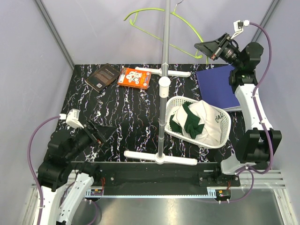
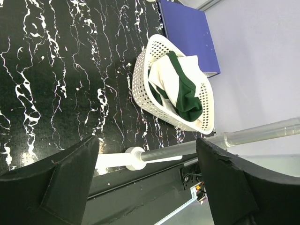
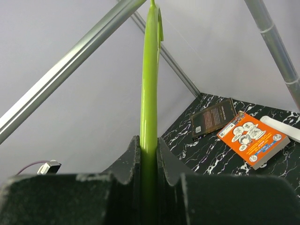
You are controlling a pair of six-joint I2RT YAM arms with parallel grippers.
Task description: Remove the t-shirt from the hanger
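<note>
Black, white-veined worktop [image 1: 131, 117] w/ pale walls all round.

Top view: grey stand pole [image 1: 164, 70] rises mid-worktop. T-shirt [image 1: 206, 122] is off the hanger, bunched in a white basket [image 1: 169, 126] right of the pole, cream body w/ green sleeves on top. Hanger [image 1: 145, 10] is up in the air at the back, behind the pole, and its right end meets the right tool [image 1: 202, 50]. Blue folder [image 1: 218, 86] sits just behind the basket. Dark book [image 1: 105, 76] and orange book [image 1: 135, 78] lie side by side at back left. Left tool [image 1: 110, 132] hangs well above the near-left worktop, well apart from the basket.

Left wrist view: left tool [image 2: 147, 183] is spread wide w/ nothing between its fingers [image 2: 61, 183]. Beyond it are the pole [image 2: 234, 138], the basket [image 2: 140, 79] w/ the t-shirt [image 2: 180, 89] inside, and the folder [image 2: 187, 33].

Right wrist view: right tool [image 3: 149, 164] is narrow, pinching the hanger [image 3: 150, 84], whose green arm runs straight up out of the grip. Orange book [image 3: 251, 138] and dark book [image 3: 213, 117] lie on the worktop at right.
</note>
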